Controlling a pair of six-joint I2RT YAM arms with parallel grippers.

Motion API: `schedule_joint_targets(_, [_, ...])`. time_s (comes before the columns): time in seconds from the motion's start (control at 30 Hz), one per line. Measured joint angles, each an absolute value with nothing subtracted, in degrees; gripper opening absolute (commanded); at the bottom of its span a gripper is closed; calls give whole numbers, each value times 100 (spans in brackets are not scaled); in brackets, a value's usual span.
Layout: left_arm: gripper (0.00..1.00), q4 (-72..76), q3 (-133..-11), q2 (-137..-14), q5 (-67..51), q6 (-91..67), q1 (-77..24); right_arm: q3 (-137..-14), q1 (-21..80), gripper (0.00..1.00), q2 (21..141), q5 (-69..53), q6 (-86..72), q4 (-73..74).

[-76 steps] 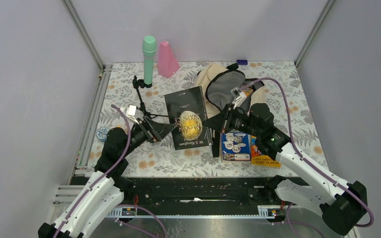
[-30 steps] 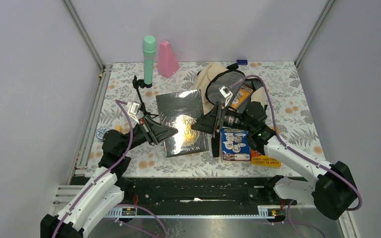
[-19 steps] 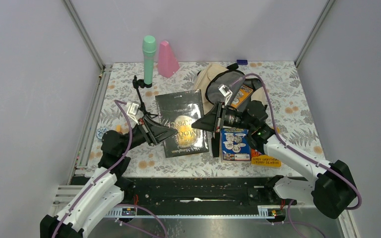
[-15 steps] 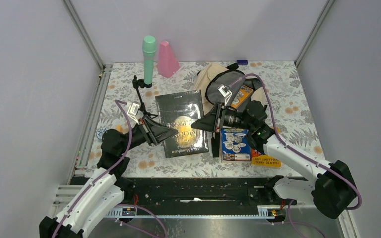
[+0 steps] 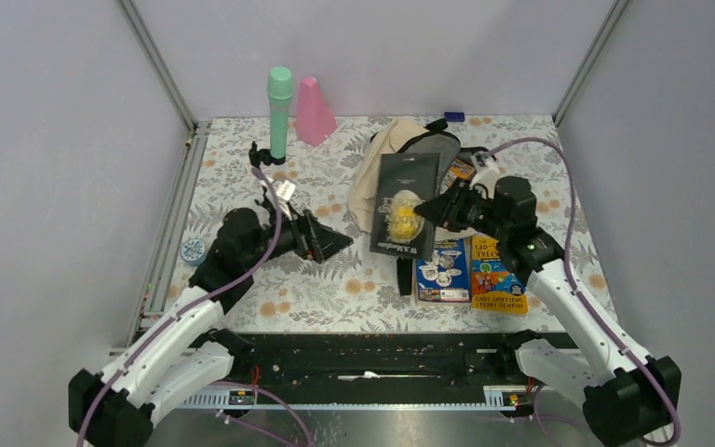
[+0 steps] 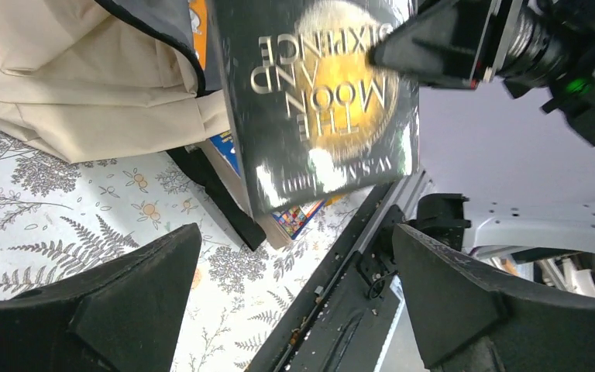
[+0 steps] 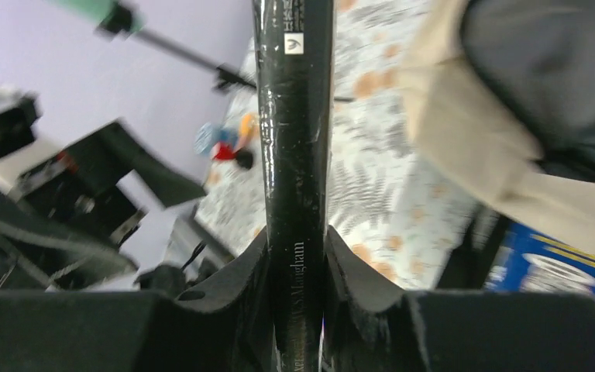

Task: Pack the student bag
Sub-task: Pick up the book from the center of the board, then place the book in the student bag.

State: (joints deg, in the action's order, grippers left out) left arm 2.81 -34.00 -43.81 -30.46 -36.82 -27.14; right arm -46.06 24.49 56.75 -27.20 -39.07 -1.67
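Observation:
The cream student bag [image 5: 372,172] lies at the back centre with its grey-lined mouth open; it also shows in the left wrist view [image 6: 70,85] and the right wrist view [image 7: 503,155]. My right gripper [image 5: 431,210] is shut on a black book, "The Moon and Sixpence" [image 5: 402,205], and holds it raised over the bag's near side. The book's spine [image 7: 294,155] runs up between the right fingers. The book's cover fills the top of the left wrist view [image 6: 321,93]. My left gripper [image 5: 335,244] is open and empty, high over the table left of the book.
A blue book [image 5: 442,270] and a yellow-blue book [image 5: 493,275] lie on the table in front of the bag. A black strap [image 5: 402,276] lies beside them. A green microphone on a stand [image 5: 279,112], a pink cone [image 5: 315,112] and a small blue disc [image 5: 192,250] stand at the left.
The right gripper has carried the black book right, over the bag. The left gripper has stayed open and now stands apart.

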Motion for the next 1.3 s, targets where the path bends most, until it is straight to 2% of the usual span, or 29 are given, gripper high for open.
schedule_joint_targets(0.3, [97, 440, -4394, -6539, -2150, -3334, -3708, -4606, 484, 0, 5542, -2252, -3780, 952])
schedule_joint_targets(0.43, [96, 648, -5092, -7784, -1968, -3503, -3887, -4606, 45, 0, 5542, -1944, -3822, 1050])
schedule_joint_targets(0.63, [94, 1079, -5924, -9507, -1732, -4108, -3948, -4609, -113, 0, 5524, -1590, -3776, 1199])
schedule_joint_targets(0.8, [85, 1387, -6294, -10503, -1170, -4606, -3959, -4652, -115, 0, 5387, -1459, -3660, 1498])
schedule_joint_targets(1.0, [72, 1796, -6604, -11172, -797, -5013, -3957, -4772, -115, 0, 5242, -1332, -3540, 1782])
schedule_joint_targets(1.3, [69, 2272, -6897, -11441, -462, -5258, -3959, -4862, -115, 0, 5216, -1286, -3426, 2008])
